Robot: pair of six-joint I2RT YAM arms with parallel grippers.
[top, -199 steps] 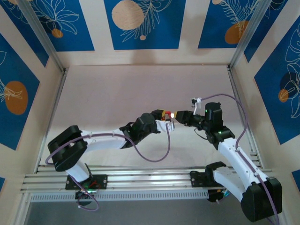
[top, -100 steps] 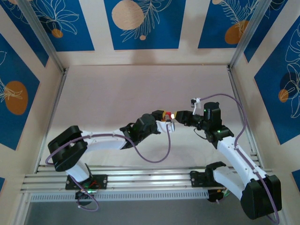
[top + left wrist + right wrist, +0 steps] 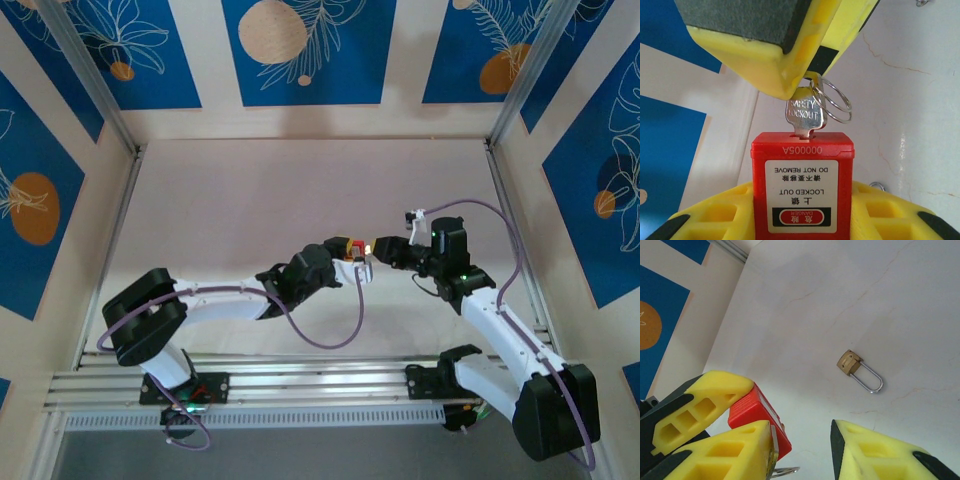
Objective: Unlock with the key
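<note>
A small brass padlock with a steel shackle lies flat, right of centre in the right wrist view, alone on a pale table veined with hairline cracks. Seen from above, blue wall panels painted with orange discs and white leaves line the frame's top and sides. Aluminium rails cross the bottom.

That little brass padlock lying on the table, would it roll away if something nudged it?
Probably not: the brass padlock lies flat with a blocky body, so it would likely slide or spin on the smooth table. Being metal, it is likely stiff and heavy for its size.
</note>
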